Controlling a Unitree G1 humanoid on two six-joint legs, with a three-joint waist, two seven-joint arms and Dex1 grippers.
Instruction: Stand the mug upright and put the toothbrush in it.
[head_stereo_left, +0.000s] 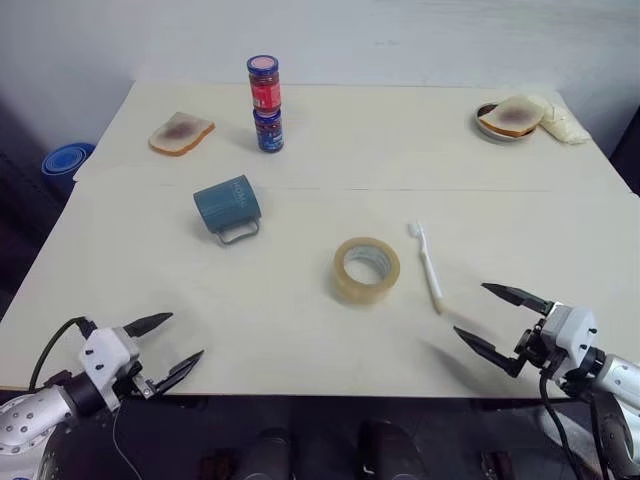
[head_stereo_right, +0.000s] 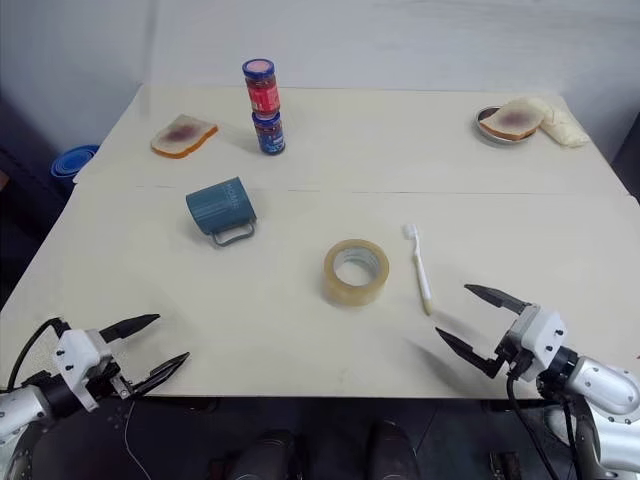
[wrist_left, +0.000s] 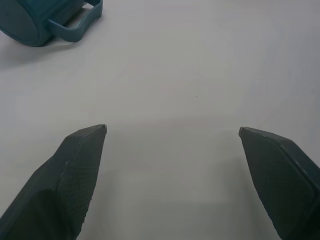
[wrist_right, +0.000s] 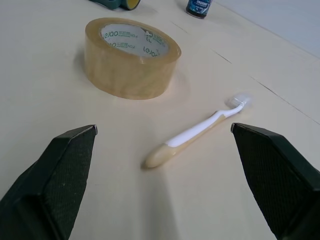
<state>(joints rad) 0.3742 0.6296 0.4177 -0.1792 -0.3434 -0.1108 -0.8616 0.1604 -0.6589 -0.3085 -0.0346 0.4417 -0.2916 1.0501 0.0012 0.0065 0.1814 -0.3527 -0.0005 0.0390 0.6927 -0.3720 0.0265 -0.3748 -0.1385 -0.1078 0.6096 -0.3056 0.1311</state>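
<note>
The teal ribbed mug (head_stereo_left: 227, 207) lies on its side left of the table's middle, its loop handle toward me. The slim white toothbrush (head_stereo_left: 428, 265) lies flat right of centre, bristle head away from me; in the right wrist view the toothbrush (wrist_right: 197, 132) rests ahead of the fingers. My left gripper (head_stereo_left: 167, 345) hovers open over the near left table edge, well short of the mug (wrist_left: 47, 21). My right gripper (head_stereo_left: 500, 317) stands open at the near right, just short of the toothbrush's handle end. Both grippers are empty.
A roll of clear tape (head_stereo_left: 366, 269) lies between mug and toothbrush. Two small jars (head_stereo_left: 265, 103) are stacked at the back, a toast slice (head_stereo_left: 181, 133) at the back left, a plate with toast (head_stereo_left: 510, 117) at the back right. A blue bowl (head_stereo_left: 66, 160) sits off the table's left.
</note>
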